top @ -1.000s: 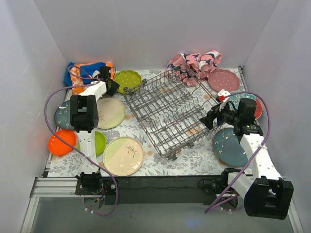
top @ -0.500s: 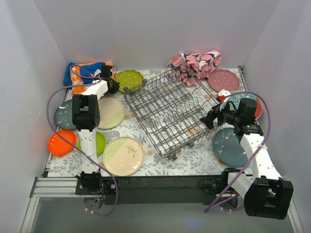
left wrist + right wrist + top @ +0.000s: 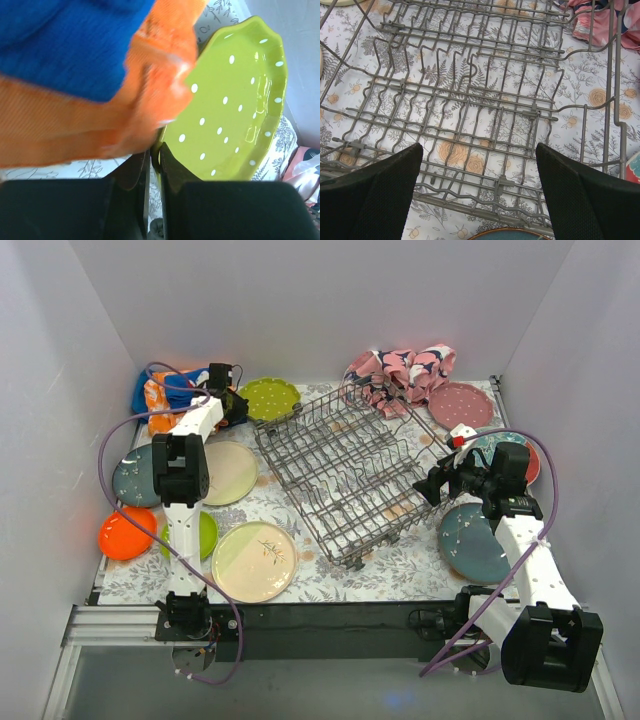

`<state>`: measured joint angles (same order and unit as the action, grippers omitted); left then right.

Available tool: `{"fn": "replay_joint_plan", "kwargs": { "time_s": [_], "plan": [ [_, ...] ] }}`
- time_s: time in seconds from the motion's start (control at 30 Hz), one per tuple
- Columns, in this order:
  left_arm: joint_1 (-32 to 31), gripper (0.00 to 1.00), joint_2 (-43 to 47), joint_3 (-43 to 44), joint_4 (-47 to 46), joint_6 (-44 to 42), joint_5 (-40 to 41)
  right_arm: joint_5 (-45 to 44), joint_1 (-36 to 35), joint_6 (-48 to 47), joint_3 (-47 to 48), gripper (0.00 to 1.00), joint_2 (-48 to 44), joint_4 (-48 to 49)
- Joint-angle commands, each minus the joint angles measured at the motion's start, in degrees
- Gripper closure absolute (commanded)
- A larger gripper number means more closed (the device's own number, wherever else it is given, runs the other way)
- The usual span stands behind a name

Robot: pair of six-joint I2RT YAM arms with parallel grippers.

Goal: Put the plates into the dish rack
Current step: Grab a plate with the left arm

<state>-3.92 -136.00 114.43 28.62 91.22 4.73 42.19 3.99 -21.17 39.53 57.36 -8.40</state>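
1. The lime green plate [image 3: 235, 100] is round, with a wavy rim and small white dots across its face.
2. It sits at the far left of the table [image 3: 330, 580], just beside the far-left corner of the dish rack [image 3: 340, 465] and against the orange and blue cloths [image 3: 165, 392].
3. The left gripper [image 3: 154, 167] has its jaws closed to a narrow slot, with the plate's near rim clamped in it. The orange cloth overlaps that rim on the left in the wrist view and is blurred.
4. It cannot be told whether the plate is clear of the table.
5. The dish rack is grey wire with rows of upright tines. It is set diagonally in the middle of the table.
6. The right gripper [image 3: 479, 146] is spread wide and grips nothing. It hangs at the rack's right side, facing the tines.
7. On the left lie 5 more plates:
   - a grey-teal plate [image 3: 130, 478];
   - a cream plate [image 3: 230, 472];
   - an orange plate [image 3: 122, 533];
   - a green plate [image 3: 203, 535], partly under the left arm;
   - a cream-and-green sprig plate [image 3: 253, 560].
8. On the right lie a pink dotted plate [image 3: 460, 405] and a large teal plate [image 3: 472, 542]. There is also a teal-on-red stack [image 3: 527, 455], partly hidden by the right arm.
9. A pink-and-navy cloth [image 3: 400, 370] touches the rack's far end.
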Motion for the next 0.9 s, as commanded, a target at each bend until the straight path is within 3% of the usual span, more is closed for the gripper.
{"fn": "replay_joint_plan", "kwargs": {
  "time_s": [0.0,0.87],
  "plan": [
    [0.6,1.0,1.7,5.2,-4.9,0.7,-3.6,1.2,0.3,0.3,0.1,0.02,-0.6,2.2],
    [3.8,1.0,6.1,7.3,-6.6,-1.2,-9.2,1.6,0.6,0.2,-0.1,0.02,-0.1,2.3]
  ]
}}
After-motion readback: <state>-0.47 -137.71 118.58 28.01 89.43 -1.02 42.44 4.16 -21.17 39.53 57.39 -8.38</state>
